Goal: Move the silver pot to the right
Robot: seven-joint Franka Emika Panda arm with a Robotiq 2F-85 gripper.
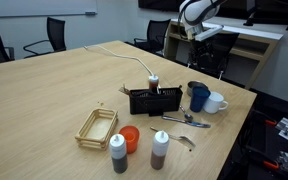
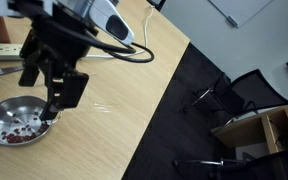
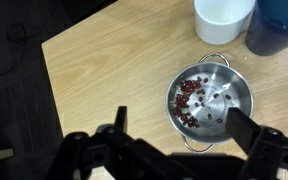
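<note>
I see my gripper (image 3: 177, 120) hanging wide open, empty, above the silver pot (image 3: 230, 97) (red bits (image 3: 189, 92) inside), pot toward one o'clock.

Light wood tabletop (image 1: 44, 95). Black slotted basket (image 1: 154, 100) sits mid-table, with a small bottle (image 1: 153, 80) just behind it. A white cable (image 1: 119, 55) runs off across the wood. Blue mug (image 1: 198, 96) and white mug (image 1: 215, 102) stand side by side just beside the basket. A metal utensil (image 1: 187, 120) lies in front of the mugs. Wooden tray (image 1: 96, 127), orange cup (image 1: 130, 137), a bottle (image 1: 119, 153) and a second bottle (image 1: 160, 149) sit near the front edge. Silver pot (image 3: 212, 97) is upright near the corner, close to the white mug, with red bits inside.
</note>
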